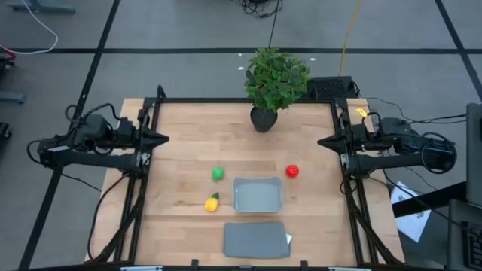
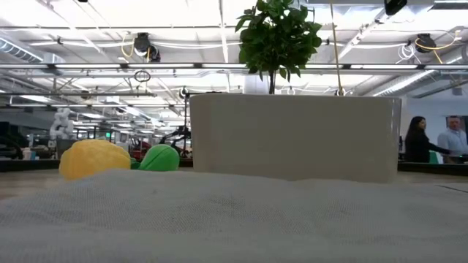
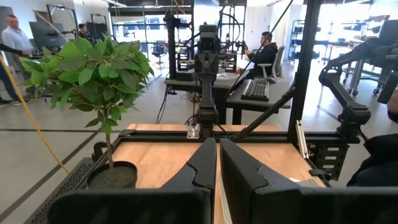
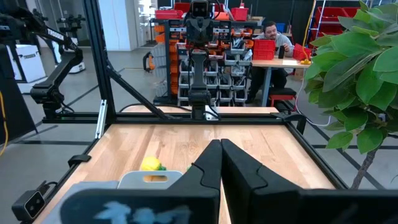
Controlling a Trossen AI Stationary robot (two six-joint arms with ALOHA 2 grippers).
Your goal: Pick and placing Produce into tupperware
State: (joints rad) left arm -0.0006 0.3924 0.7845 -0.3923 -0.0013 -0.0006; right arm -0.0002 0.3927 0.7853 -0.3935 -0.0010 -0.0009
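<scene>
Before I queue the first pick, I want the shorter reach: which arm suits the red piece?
Probably the right. The red piece lies on the right side of the tupperware, nearer the right gripper than the left gripper.

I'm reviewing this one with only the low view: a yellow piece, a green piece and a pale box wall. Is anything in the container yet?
Observer: No. From above, the container is empty.
Operator: Is there a red piece anywhere?
Observer: Yes, the red piece sits on the table to the container's right, apart from it.
Operator: Where are the arms?
Observer: Both wait at the table's side edges, left gripper and right gripper, fingers shut.
</scene>
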